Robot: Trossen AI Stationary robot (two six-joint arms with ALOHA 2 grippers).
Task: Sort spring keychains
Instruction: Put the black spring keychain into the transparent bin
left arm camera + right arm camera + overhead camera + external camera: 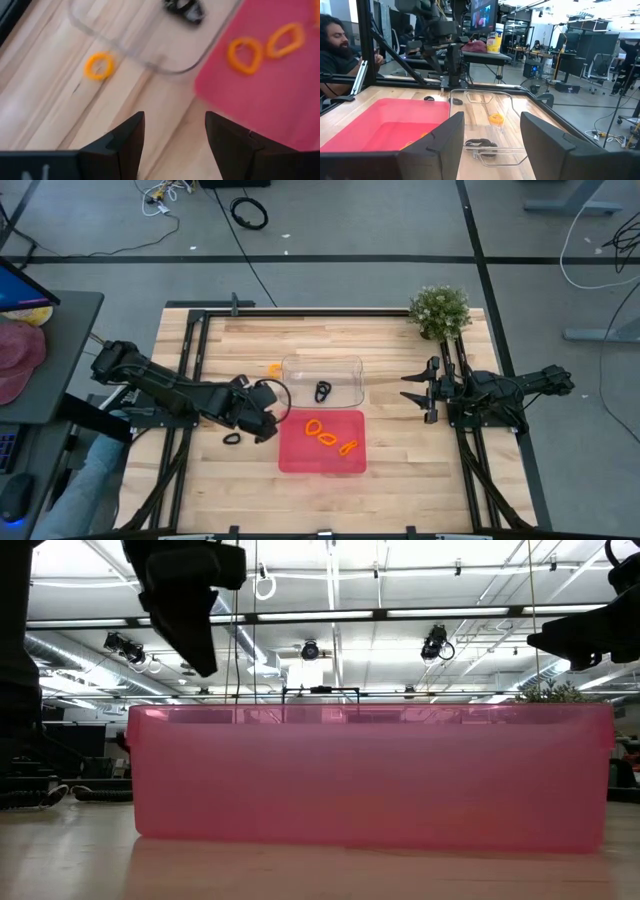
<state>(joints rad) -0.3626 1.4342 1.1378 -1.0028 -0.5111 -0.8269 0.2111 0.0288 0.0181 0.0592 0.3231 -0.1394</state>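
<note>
Red tray [370, 775] fills low view (keychains hidden).

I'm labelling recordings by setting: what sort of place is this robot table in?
Probably a robotics lab or workshop in an open office-like hall. Beyond the light wooden table are desks with a monitor, office chairs, exposed ceiling ducts with strip lights, and loose cables on the grey floor.

I see pale wood-grain table [400, 470], smooth; red tray [300, 460] translucent matt plastic; clear bin [345, 365] glossy plastic; orange keychains [321, 430] look like smooth plastic; left gripper [172, 145] fingers matt black
</note>
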